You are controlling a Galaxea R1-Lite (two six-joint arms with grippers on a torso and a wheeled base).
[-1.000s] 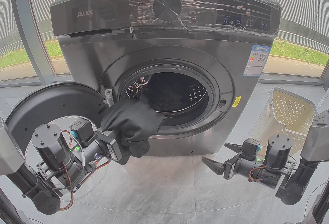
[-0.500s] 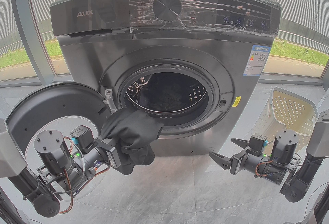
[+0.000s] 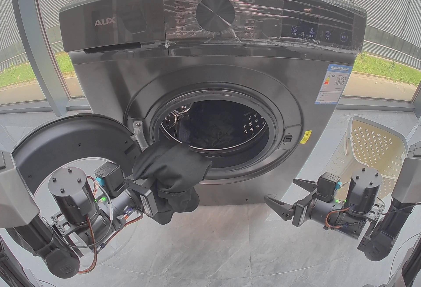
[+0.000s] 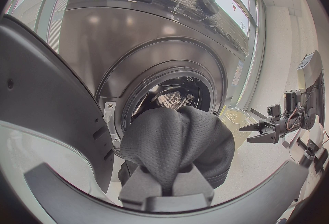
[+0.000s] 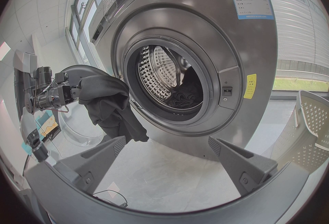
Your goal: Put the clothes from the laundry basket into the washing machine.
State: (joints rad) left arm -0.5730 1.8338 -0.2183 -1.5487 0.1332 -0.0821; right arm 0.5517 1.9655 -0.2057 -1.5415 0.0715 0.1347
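Note:
The grey washing machine (image 3: 210, 64) stands in front of me with its round door (image 3: 66, 139) swung open to the left. Dark clothes (image 5: 185, 96) lie inside the drum (image 3: 215, 125). My left gripper (image 3: 154, 190) is shut on a black garment (image 3: 173, 169), which bulges against the lower left rim of the opening and hangs partly below it. In the left wrist view the garment (image 4: 178, 142) drapes over the fingers (image 4: 192, 183). My right gripper (image 3: 280, 192) hovers open and empty above the floor, right of the opening. The white laundry basket (image 3: 377, 147) stands at the right.
Grey tiled floor (image 3: 228, 239) lies open between the two arms. The open door takes up the space beside my left arm. Large windows run behind the machine. The basket (image 5: 308, 132) is close beside my right arm.
My left gripper has dropped slightly with the black garment, from the opening's rim to just below it. The right gripper has drifted a little right. The head view has shifted slightly.

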